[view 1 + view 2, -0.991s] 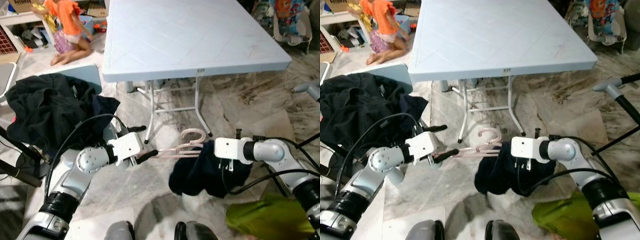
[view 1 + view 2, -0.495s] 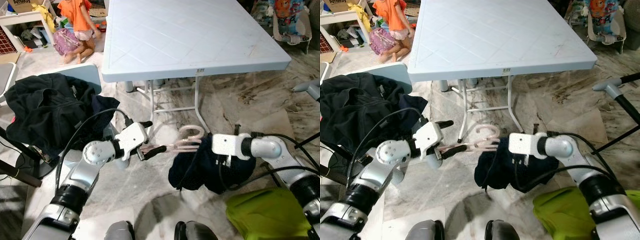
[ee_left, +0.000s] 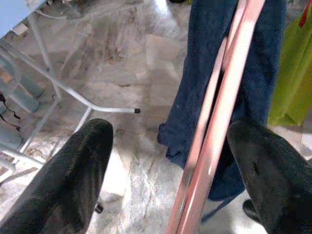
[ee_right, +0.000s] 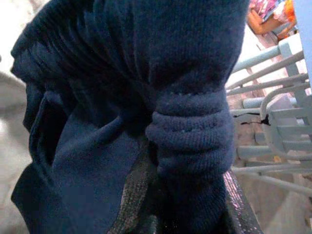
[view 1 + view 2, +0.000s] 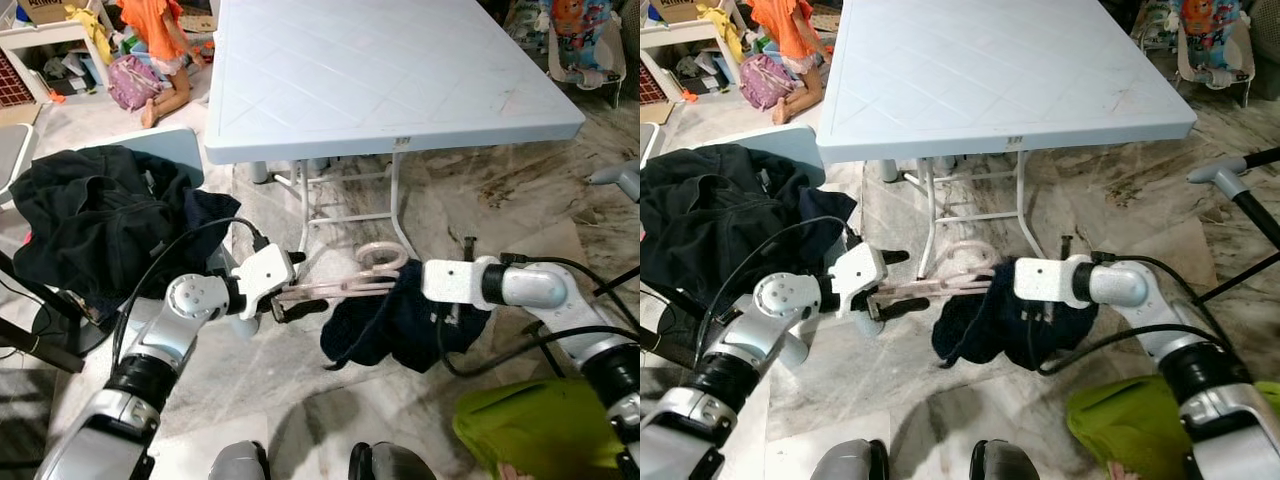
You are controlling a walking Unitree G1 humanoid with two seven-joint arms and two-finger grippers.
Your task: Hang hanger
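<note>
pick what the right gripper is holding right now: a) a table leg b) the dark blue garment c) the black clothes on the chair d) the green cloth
b: the right gripper is buried in the dark blue garment, bunched between its fingers in the right wrist view, while the left gripper sits at the pink hanger.

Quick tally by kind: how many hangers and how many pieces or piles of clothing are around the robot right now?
Pink hanger: 1
Navy garment bunched at the right gripper: 1
Black clothing pile on the chair: 1
Lime-green cloth on the floor: 1
Total: 4
</note>
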